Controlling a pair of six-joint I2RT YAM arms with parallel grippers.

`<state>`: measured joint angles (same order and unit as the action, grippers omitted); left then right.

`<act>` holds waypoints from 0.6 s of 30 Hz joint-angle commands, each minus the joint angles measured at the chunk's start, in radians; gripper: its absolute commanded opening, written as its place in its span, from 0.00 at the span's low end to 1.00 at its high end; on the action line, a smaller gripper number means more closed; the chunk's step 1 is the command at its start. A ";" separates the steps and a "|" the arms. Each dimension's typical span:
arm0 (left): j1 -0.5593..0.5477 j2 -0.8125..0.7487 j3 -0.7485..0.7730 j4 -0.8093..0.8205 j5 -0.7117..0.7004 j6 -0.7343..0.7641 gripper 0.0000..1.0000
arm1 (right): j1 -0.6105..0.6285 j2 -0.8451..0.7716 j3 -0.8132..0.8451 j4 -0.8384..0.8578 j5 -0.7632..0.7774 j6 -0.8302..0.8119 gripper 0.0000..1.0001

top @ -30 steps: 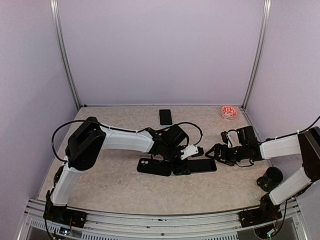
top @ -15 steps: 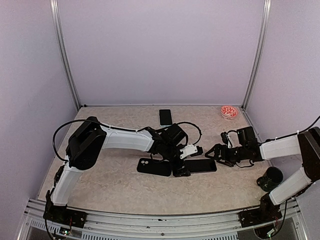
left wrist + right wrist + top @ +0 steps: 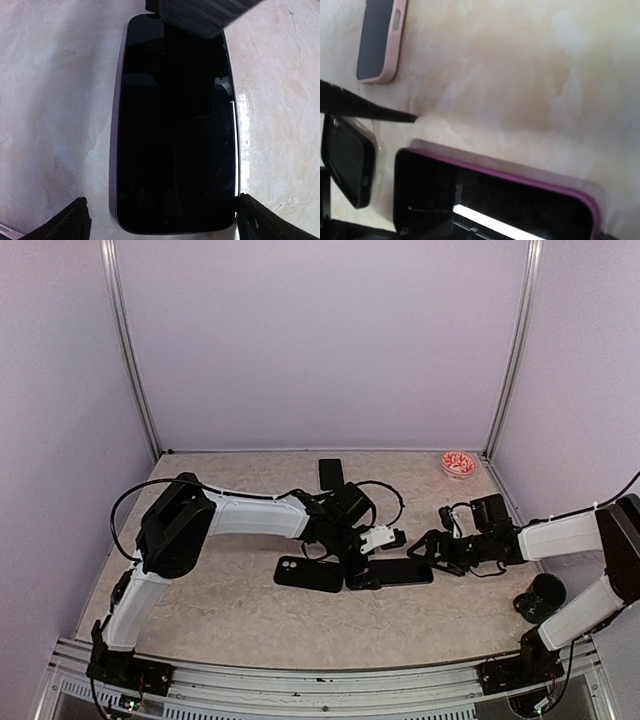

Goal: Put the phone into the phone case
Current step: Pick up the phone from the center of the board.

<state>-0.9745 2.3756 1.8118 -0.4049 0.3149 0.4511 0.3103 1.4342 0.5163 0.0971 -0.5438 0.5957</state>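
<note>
The phone (image 3: 395,572) lies flat and screen up in the middle of the table; it has a dark screen and a purple rim. The empty black phone case (image 3: 308,574) lies just left of it, touching or nearly touching. My left gripper (image 3: 362,565) is open, its fingertips (image 3: 75,222) on either side of the phone's near end (image 3: 175,130). My right gripper (image 3: 425,548) looks open at the phone's right end. In the left wrist view a ribbed grey finger (image 3: 200,15) overlaps the far end. In the right wrist view the phone (image 3: 495,200) and the case (image 3: 347,167) show.
A second phone in a pink case (image 3: 331,474) lies at the back centre and shows in the right wrist view (image 3: 380,40). A small red-patterned dish (image 3: 459,463) sits at the back right. A black round object (image 3: 545,592) stands near the right arm's base.
Both grippers have shifted very slightly around the phone. The phone and the case have stayed where they were.
</note>
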 commanded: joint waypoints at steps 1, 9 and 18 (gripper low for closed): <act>0.005 0.043 0.039 -0.069 0.028 0.024 0.99 | 0.036 -0.002 -0.019 -0.023 0.030 0.011 1.00; 0.005 0.073 0.064 -0.099 0.046 0.041 0.99 | 0.072 0.032 -0.021 0.033 0.002 0.039 0.99; 0.005 0.078 0.070 -0.144 0.051 0.059 0.96 | 0.093 0.048 0.019 0.026 0.002 0.036 0.99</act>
<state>-0.9707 2.4092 1.8748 -0.4568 0.3450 0.5014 0.3855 1.4647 0.5148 0.1402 -0.5350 0.6266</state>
